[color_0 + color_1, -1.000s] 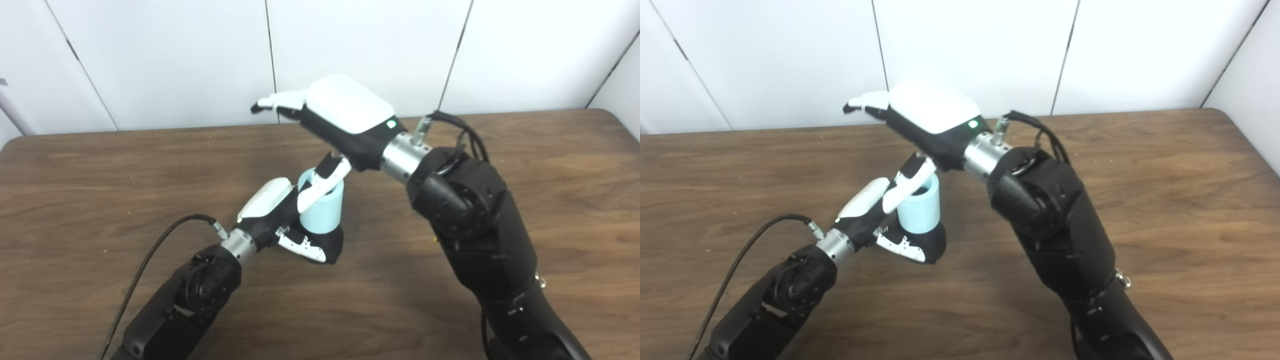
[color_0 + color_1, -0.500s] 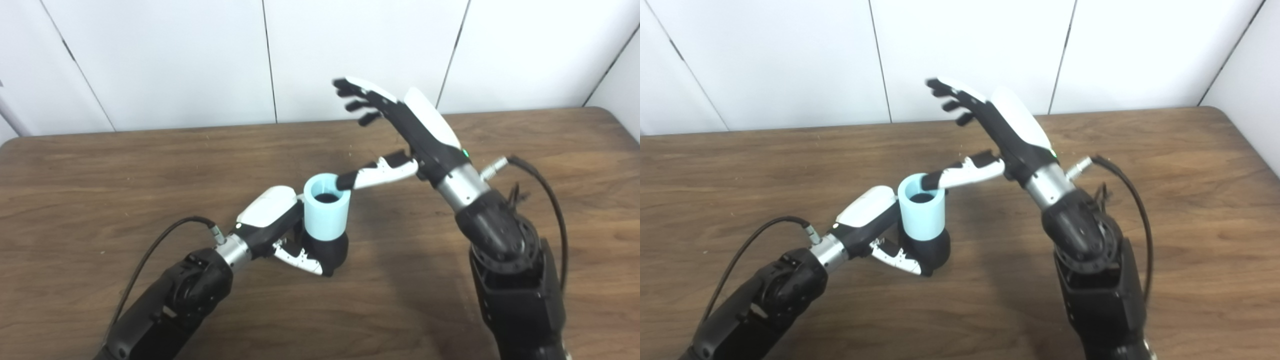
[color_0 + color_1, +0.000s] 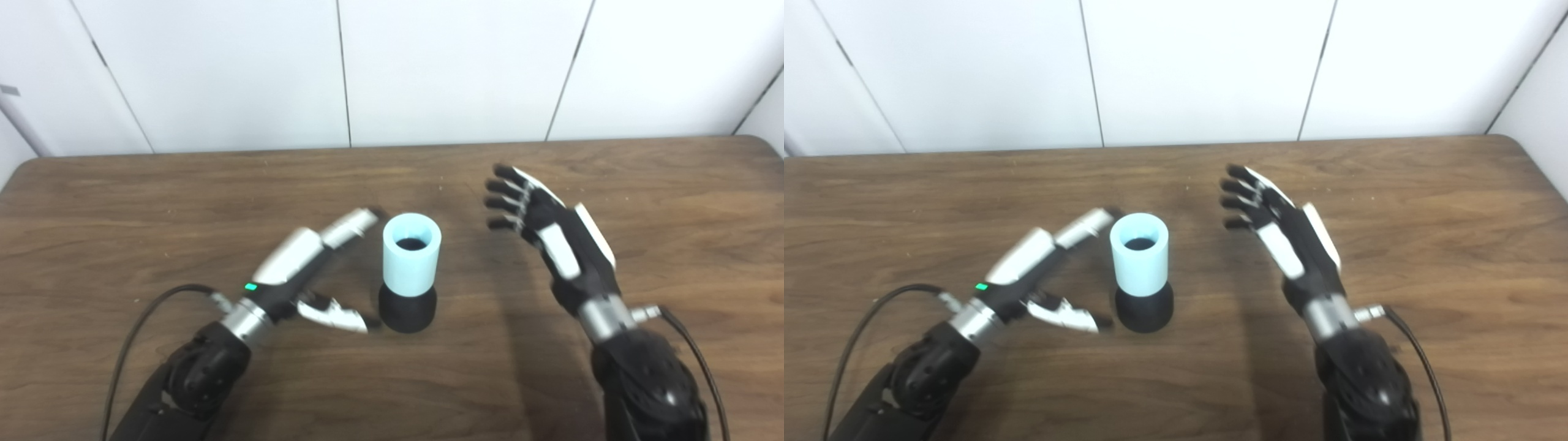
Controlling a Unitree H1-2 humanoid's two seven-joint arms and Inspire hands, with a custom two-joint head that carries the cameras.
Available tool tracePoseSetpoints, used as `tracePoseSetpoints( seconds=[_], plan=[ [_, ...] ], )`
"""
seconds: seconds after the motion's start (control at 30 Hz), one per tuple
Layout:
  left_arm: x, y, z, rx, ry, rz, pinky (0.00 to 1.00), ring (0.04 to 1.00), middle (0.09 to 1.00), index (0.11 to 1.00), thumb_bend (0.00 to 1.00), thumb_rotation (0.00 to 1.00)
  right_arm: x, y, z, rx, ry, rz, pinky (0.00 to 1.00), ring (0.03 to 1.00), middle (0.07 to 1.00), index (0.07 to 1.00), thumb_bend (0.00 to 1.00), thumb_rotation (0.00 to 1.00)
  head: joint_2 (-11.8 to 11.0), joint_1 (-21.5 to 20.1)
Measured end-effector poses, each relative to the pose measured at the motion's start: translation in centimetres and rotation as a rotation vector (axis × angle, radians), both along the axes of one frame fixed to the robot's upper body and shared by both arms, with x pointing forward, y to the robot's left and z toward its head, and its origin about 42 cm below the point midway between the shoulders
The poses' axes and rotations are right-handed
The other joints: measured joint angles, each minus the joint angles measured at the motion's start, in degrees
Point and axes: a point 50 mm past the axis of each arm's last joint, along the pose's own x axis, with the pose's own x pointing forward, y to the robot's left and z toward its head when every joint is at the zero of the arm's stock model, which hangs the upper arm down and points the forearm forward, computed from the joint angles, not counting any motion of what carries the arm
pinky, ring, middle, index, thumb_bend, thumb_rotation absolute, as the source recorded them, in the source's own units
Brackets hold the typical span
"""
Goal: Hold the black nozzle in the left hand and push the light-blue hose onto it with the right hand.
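Now that both hands have let go, the light-blue hose (image 3: 411,254) stands seated on the black nozzle (image 3: 407,309) mid-table; left hand (image 3: 300,269) at nine o'clock and right hand (image 3: 554,242) at three o'clock spread open, empty, so the task looks finished.

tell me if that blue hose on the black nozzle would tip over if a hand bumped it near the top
Probably yes: the light-blue hose stands upright on the black nozzle, a tall stack on a narrow base. It likely holds its shape, since its open rim looks evenly round. Both the left hand and right hand are open and clear of it, so nothing steadies it.
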Motion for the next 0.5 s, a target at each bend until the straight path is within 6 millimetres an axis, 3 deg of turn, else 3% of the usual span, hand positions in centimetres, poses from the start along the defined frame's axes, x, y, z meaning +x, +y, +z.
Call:
tracePoseSetpoints(
  seconds=[0.07, 0.13, 0.27, 0.37, 0.5],
  plan=[
    [-0.5, 0.2, 0.9, -0.130, -0.012, 0.044, 0.99, 1.000, 1.000, 1.000, 1.00, 0.54, -0.6, -0.1, -0.7, 0.029, 0.022, -0.024, 0.70, 0.821, 0.834, 0.852, 0.78, 0.93, -0.17, 0.09],
    [-0.8, -0.1, 1.4, -0.243, -0.010, 0.076, 0.92, 1.000, 1.000, 1.000, 1.00, 0.67, -0.9, 0.3, -1.3, 0.079, 0.035, -0.033, 0.71, 0.823, 0.828, 0.849, 0.80, 0.93, -0.44, 0.79],
    [-2.5, -1.5, 1.3, -0.387, 0.033, 0.167, 0.89, 0.993, 1.000, 1.000, 1.00, 0.88, -0.8, 1.7, -2.2, 0.136, 0.029, -0.019, 0.73, 0.824, 0.840, 0.853, 0.83, 0.94, -0.70, 1.67],
    [-4.4, -2.2, 0.9, -0.463, 0.093, 0.264, 0.84, 0.956, 0.983, 1.000, 1.00, 0.93, -0.4, 1.8, -3.1, 0.119, 0.026, -0.001, 0.78, 0.850, 0.873, 0.868, 0.83, 0.97, -0.88, 1.41],
    [-6.6, -2.3, -0.3, -0.550, 0.237, 0.394, 0.89, 0.972, 0.979, 1.000, 1.00, 0.94, 0.1, 0.7, -4.6, 0.060, 0.033, 0.015, 0.86, 0.906, 0.916, 0.902, 0.83, 1.00, -1.05, 0.88]
  ],
)
